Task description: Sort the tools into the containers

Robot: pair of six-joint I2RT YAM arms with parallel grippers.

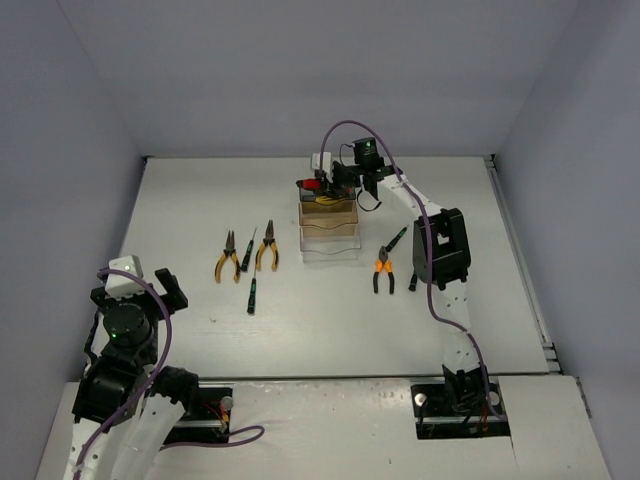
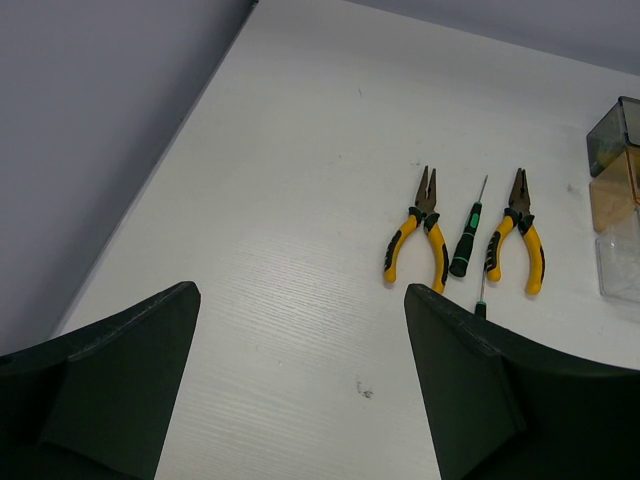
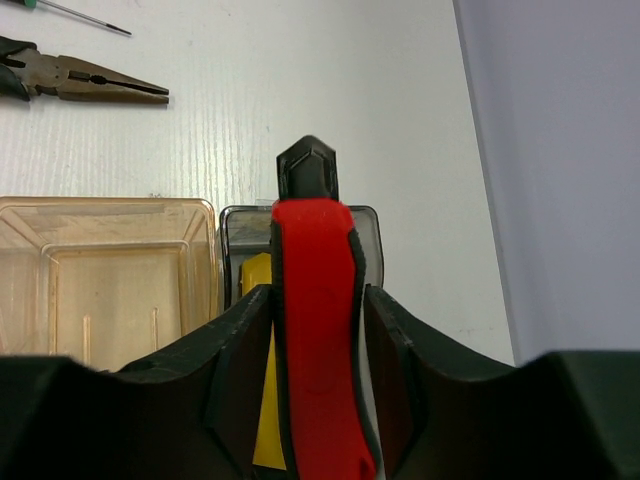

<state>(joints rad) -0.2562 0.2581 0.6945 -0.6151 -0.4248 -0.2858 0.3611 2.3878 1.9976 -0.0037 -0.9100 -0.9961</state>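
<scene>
Red-handled cutter (image 3: 315, 240): held in my right pincer (image 3: 315, 290) over the far end of the bin row. The notes below run from the near edge outward.

Near-left corner of the counter (image 1: 320, 330): my left pincer (image 2: 300, 290) hangs with its jaws spread wide and nothing between them.

Mid-counter, left of centre: yellow-handled pliers (image 2: 425, 212) and a screwdriver (image 2: 466, 240) lie loose, noses toward the far edge, with more tools beside them. Right of centre lie the orange-handled pliers (image 1: 384, 272). None of these are sorted yet.

Beyond them the row starts with the clear bin (image 1: 330, 245), then the amber bin (image 3: 100, 215), then the grey bin (image 3: 365, 225) nearest the far edge.

My right pincer is closed part-way, with both fingers pressed flat on the cutter's red handle. The handle's long axis runs straight out along my fingers, its dark tip leading toward the left. The grey bin sits directly beneath it, with something yellow already inside. I cannot tell whether the cutter touches the rim.

Judgement: the right arm owns this step and the left is well apart from it. The next move is to lower the cutter in line with the bin, then release it.
</scene>
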